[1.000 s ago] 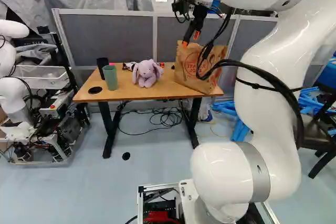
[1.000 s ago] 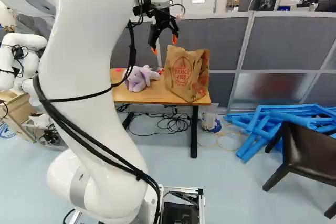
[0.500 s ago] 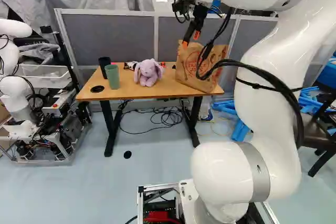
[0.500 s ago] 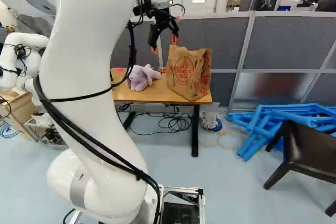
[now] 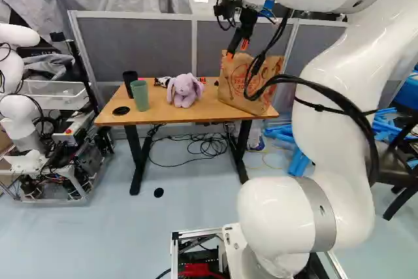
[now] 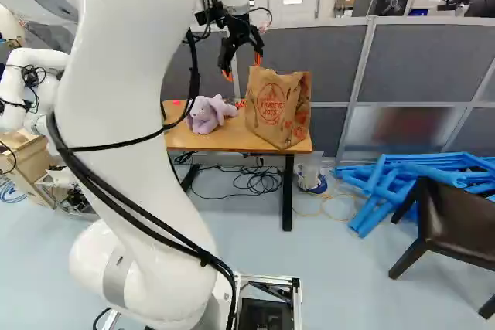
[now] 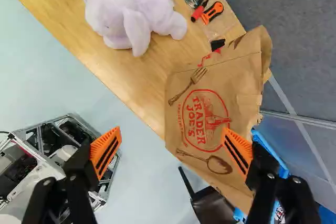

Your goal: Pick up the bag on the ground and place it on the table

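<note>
Your gripper hangs near the bag's top, its fingers spread wide, holding nothing. The bag stands on the table's right end.

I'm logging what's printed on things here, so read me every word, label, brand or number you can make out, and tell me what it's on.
"TRADER JOE'S": in red on the front of the brown paper bag on the table.
Finer red marks along the oval around those words: too small to read.
Red print on the bag's side panel: too small to read.
I can make out no other text.
</note>
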